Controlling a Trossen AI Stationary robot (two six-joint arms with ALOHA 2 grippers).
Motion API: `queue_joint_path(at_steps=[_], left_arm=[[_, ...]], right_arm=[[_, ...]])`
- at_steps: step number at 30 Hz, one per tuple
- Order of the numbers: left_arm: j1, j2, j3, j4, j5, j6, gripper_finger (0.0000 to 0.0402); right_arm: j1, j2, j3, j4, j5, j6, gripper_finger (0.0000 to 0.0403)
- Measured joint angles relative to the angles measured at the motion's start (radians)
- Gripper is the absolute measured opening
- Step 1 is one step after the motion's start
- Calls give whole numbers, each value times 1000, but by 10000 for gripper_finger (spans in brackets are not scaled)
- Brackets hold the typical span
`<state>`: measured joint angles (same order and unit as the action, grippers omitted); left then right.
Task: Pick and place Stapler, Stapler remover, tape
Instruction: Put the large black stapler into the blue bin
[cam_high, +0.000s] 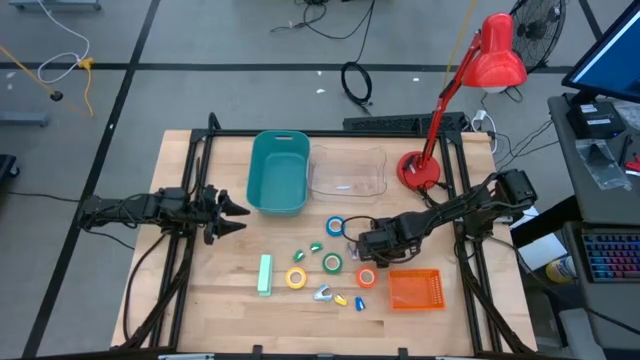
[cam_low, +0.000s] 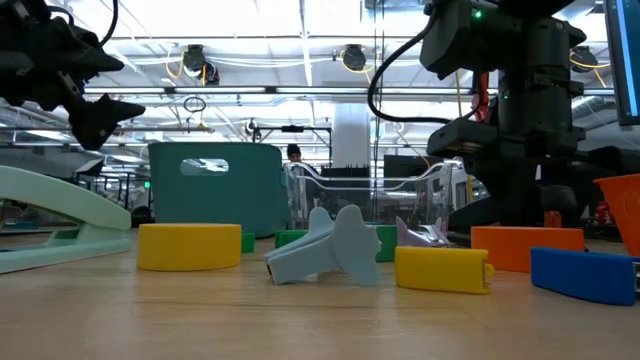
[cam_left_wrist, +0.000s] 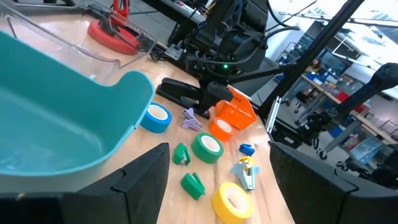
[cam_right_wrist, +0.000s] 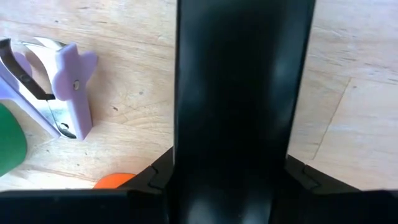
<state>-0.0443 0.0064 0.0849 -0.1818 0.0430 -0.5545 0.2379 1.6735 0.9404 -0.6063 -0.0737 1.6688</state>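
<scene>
A black stapler lies on the table right of the blue tape roll, and my right gripper is shut on it from above. The green, yellow and orange tape rolls lie flat nearby. A mint stapler lies to their left. Small staple removers are scattered among them: purple, green, grey-blue, yellow. My left gripper hangs open at the table's left, above the wood, with nothing between its fingers. My right gripper pinches the black stapler's two long sides between its two fingers. The fingers come steeply from above and lie across the stapler. The stapler lies flat on the table, its free end pointing toward the far edge.
A teal bin and a clear bin stand at the far middle. An orange basket sits near the front right. A red desk lamp stands at the far right, close behind my right arm.
</scene>
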Motion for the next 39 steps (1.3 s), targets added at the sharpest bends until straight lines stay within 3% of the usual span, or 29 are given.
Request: queue_joint_path(at_steps=[8,13,23,30,39], left_arm=[[0,0,0,28,0,-13,283],[0,0,0,78,0,-13,283],[0,0,0,143,-1,-39,283],[0,0,0,143,-36,-72,283],[0,0,0,169,-53,-86,282]], right_arm=[[-1,-108,-5,-32,93,3,148],[8,-166,-4,-44,98,-12,148],[93,-236,-3,159,118,-55,148],[109,-238,6,420,223,-172,148],[19,-228,206,432,373,-461,148]])
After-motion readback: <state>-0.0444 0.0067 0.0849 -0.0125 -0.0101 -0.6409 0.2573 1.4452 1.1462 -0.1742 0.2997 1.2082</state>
